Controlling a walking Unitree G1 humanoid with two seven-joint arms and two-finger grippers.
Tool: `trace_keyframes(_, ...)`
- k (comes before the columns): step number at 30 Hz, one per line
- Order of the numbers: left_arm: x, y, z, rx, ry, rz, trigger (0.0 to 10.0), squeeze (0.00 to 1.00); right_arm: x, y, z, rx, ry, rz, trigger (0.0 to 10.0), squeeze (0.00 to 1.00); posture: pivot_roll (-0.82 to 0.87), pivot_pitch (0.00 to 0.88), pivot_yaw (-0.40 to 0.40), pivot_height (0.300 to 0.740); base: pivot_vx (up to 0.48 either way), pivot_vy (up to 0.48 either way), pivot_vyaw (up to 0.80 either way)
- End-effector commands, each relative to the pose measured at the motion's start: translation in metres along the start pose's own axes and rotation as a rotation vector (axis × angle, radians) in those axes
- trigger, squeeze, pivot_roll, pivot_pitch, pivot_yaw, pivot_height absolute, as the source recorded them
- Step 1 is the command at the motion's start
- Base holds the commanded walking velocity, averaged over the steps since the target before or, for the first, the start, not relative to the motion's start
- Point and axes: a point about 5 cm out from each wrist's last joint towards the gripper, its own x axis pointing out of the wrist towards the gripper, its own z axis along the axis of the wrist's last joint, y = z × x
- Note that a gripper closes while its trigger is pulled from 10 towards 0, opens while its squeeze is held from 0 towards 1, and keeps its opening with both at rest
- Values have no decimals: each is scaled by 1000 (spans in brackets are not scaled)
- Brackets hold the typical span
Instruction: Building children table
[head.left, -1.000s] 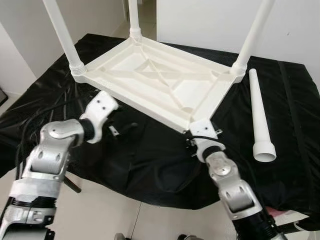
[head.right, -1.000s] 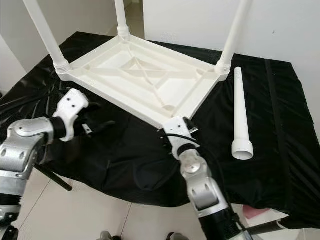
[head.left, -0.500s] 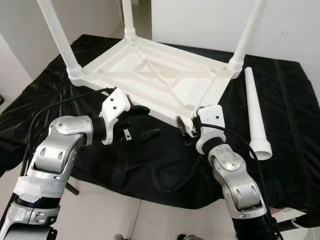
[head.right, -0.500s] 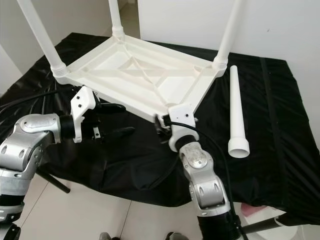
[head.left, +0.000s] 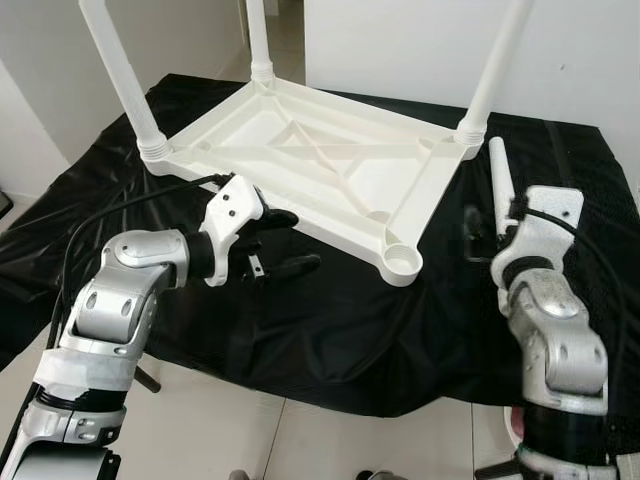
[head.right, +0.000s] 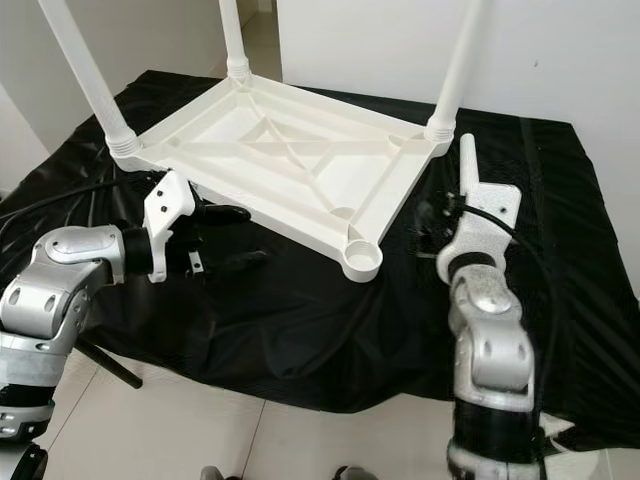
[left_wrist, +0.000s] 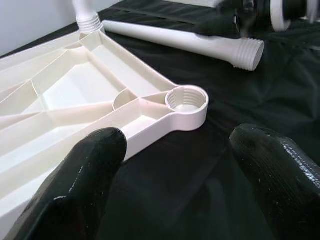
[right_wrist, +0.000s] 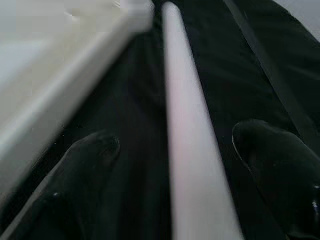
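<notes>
A white plastic table (head.left: 320, 165) lies upside down on the black cloth. Three legs (head.left: 120, 75) stand screwed in, pointing up. The near right corner socket (head.left: 402, 262) is empty, and in the left wrist view the threaded socket (left_wrist: 186, 100) lies just ahead. A loose white leg (head.left: 498, 175) lies on the cloth right of the table. My left gripper (head.left: 285, 243) is open beside the table's near long edge. My right gripper (right_wrist: 180, 150) is open with one finger on each side of the loose leg (right_wrist: 190, 130), just above it.
The black cloth (head.left: 330, 330) drapes over the front edge, and white tiled floor (head.left: 220, 430) lies below. White walls stand close behind the table. A black cable (head.left: 110, 215) loops from my left arm over the cloth. A dark rod (head.right: 105, 365) sticks out under the cloth at the left.
My right arm has swung right, away from the empty corner socket to the loose leg. My left gripper rose beside the table edge with fingers apart, then held still.
</notes>
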Motion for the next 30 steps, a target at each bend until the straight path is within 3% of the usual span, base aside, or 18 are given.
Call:
trace_keyframes(1,-3,9,1,5,8,172,10000,0,2,-2,-8,8,64,-6,10000,937,-134,90,71,740,0,0,0)
trace_keyframes(3,-3,9,1,5,8,172,10000,0,2,-2,-8,8,64,-6,10000,937,-134,90,71,740,0,0,0)
trace_keyframes(4,-4,10,1,8,11,176,10000,0,5,-5,-13,2,116,8,10000,0,-134,90,71,740,0,0,0)
trace_keyframes(14,-4,8,2,8,14,176,10000,0,21,-17,-18,-34,262,49,10000,0,-136,129,61,740,0,0,0)
trace_keyframes(24,-6,7,2,-1,17,184,10000,0,23,-21,-30,47,389,60,10000,0,-130,137,60,740,0,0,0)
trace_keyframes(27,-6,6,2,-5,19,184,10000,0,20,-17,-38,128,492,53,10000,0,-134,145,65,740,0,0,0)
trace_keyframes(30,-6,6,2,-5,19,184,10000,0,20,-17,-38,128,492,53,10000,0,-134,145,65,740,0,0,0)
